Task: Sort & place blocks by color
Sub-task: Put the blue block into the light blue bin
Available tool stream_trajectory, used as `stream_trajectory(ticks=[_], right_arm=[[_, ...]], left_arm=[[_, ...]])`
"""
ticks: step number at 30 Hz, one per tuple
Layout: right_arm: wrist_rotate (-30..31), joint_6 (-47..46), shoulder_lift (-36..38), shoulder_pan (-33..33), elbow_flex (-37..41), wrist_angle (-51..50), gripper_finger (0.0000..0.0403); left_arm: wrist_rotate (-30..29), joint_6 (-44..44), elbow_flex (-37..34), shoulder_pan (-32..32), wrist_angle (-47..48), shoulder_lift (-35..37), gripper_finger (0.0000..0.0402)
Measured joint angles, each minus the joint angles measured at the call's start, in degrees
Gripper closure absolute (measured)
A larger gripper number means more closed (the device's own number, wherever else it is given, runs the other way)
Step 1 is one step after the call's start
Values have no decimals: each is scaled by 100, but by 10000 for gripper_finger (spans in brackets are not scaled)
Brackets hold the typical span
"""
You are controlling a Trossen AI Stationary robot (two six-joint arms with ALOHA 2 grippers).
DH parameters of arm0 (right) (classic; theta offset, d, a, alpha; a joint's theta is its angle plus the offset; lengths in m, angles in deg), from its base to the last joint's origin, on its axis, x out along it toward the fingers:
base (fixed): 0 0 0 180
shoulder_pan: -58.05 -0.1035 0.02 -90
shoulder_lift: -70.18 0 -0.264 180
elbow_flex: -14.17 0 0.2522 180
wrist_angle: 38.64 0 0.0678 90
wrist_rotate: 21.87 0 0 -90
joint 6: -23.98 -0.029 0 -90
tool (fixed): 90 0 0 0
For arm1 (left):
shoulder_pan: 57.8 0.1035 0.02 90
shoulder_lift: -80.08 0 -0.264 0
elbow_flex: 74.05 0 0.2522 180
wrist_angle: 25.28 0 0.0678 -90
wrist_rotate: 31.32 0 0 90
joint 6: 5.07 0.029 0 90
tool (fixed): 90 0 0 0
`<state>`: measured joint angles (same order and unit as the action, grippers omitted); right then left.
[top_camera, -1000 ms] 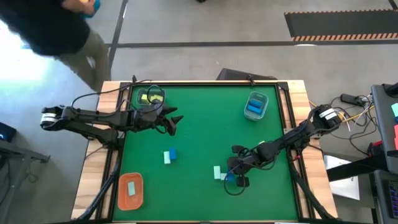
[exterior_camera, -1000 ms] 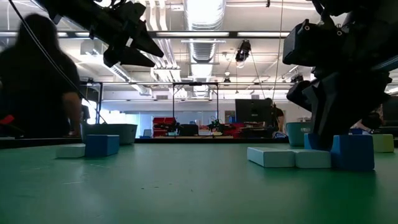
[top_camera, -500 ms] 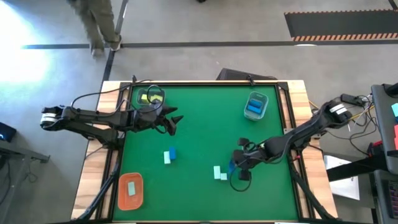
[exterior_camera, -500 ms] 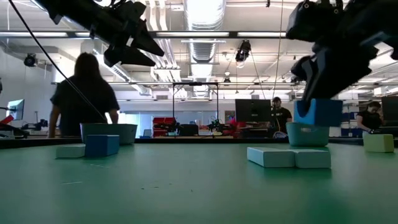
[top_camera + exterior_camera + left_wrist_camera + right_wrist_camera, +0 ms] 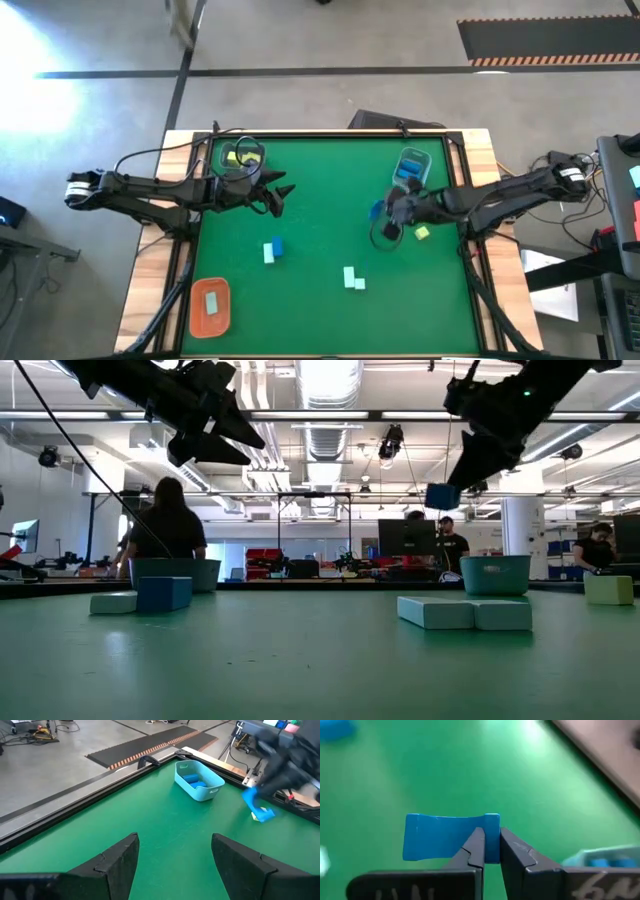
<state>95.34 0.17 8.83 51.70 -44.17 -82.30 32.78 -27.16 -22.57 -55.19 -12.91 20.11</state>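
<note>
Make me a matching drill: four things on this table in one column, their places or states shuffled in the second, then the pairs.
Things:
1. blue block
2. orange tray
3. left hand
4. pale mint blocks

Places or states:
A. open, holding nothing, beside the tray with yellow blocks
B. lying on the green mat, touching each other
C. pinched in the right hand, above the table
D. at the table's near-left corner

Pairs: 1-C, 2-D, 3-A, 4-B

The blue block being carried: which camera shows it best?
The right wrist view: the blue block is in plain view, pinched at one end by the right gripper. From above it is a small speck; the low view shows it dark, in mid-air; the left wrist view blurs it.
</note>
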Motion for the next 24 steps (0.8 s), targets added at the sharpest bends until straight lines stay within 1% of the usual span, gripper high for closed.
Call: stream_trajectory(ticks=[6,9,13,17,24], right_arm=[[27,-199,387,1180,0,-109,375],[43,-319,438,1797,0,-422,374],[98,-716,380,2538,0,-782,373],[143,-789,242,3010,0,-877,372],[149,-1239,116,3461,0,-1206,371]], left_arm=[[-6,0,0,-2,10,0,169],[-8,0,1,-2,22,-2,169],[-8,-2,0,0,24,0,169],[-8,0,-4,-2,15,-1,169],[-8,0,-26,-2,17,-2,169]])
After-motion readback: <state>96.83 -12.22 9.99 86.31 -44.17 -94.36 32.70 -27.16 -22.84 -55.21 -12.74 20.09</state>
